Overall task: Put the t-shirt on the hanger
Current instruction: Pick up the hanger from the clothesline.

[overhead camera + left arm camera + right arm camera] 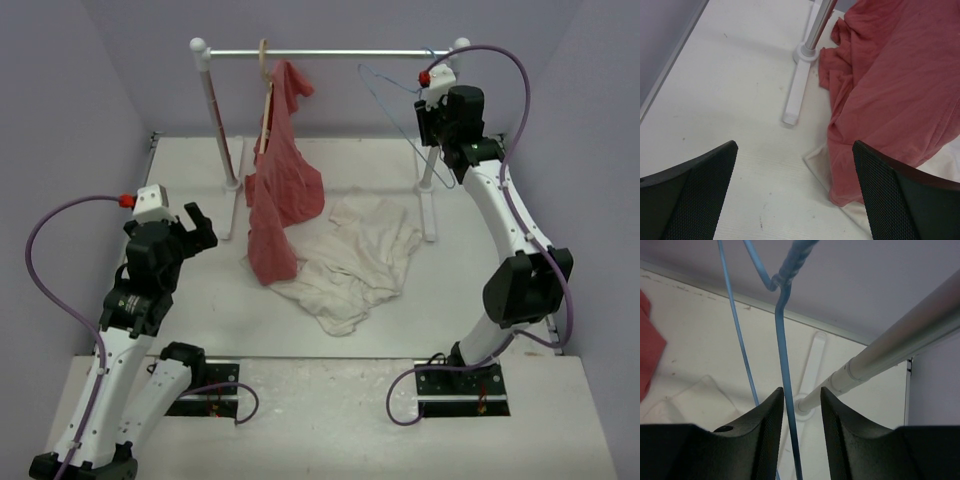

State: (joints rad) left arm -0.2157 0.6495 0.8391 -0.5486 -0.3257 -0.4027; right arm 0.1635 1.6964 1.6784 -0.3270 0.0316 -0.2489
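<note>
The t-shirt (350, 265) is laid on the table (200, 300) before the rack (330, 53). The hanger (781, 350) is hung at the rack's right end, a garment (283, 190) at its left.

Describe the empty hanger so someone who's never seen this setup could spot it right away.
Find the white clothes rack at the back and follow its rail to the right end. There hangs the hanger, with the right gripper around it: thin light-blue wire and bare, unlike the wooden hanger carrying the red garment.
</note>
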